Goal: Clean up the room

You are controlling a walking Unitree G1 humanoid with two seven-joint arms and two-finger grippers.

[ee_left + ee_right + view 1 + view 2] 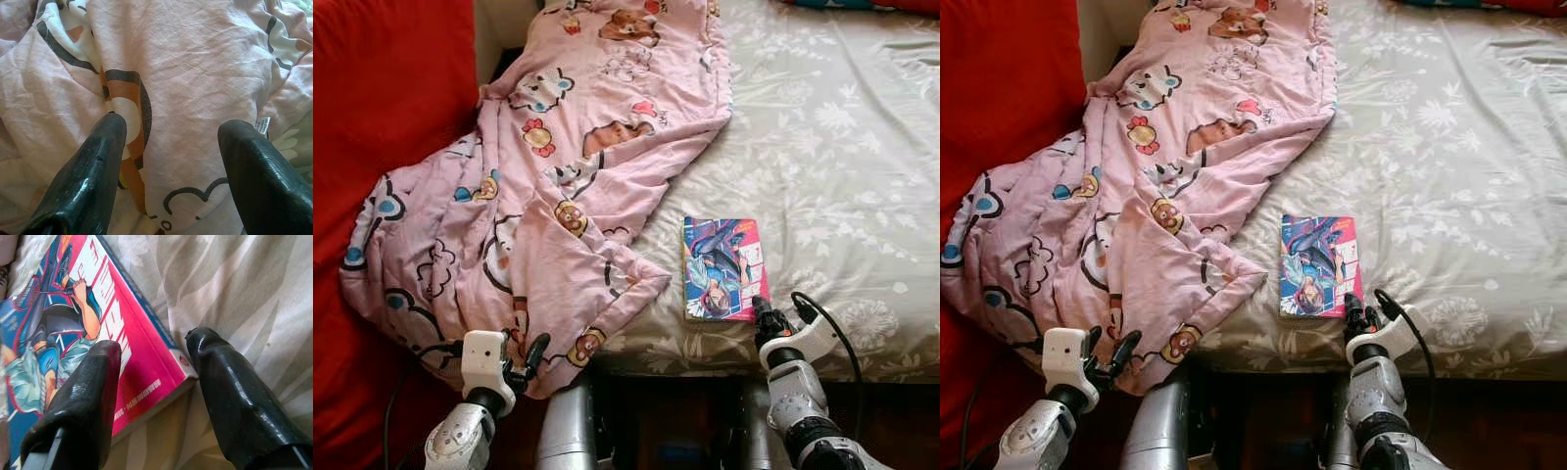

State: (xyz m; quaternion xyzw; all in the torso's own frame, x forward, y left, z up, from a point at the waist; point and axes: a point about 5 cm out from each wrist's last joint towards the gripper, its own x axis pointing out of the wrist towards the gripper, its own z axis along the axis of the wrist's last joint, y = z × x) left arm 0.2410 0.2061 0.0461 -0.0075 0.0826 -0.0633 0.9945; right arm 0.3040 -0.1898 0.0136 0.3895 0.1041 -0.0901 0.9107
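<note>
My right gripper [154, 364] open over thin pink comic book's [721, 266] corner near bed's [862, 147] front edge | may slip, push it off | left gripper [171, 142] open by pink cartoon blanket [558, 196]

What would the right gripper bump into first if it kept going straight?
Probably the book: the right gripper points at its near corner, open fingers straddling it on the bed.

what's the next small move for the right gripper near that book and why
Probably ease the right gripper forward and close on the book's near corner. Its open fingers straddle that corner on the bedsheet without gripping yet. The left gripper hangs open over the pink blanket.
</note>
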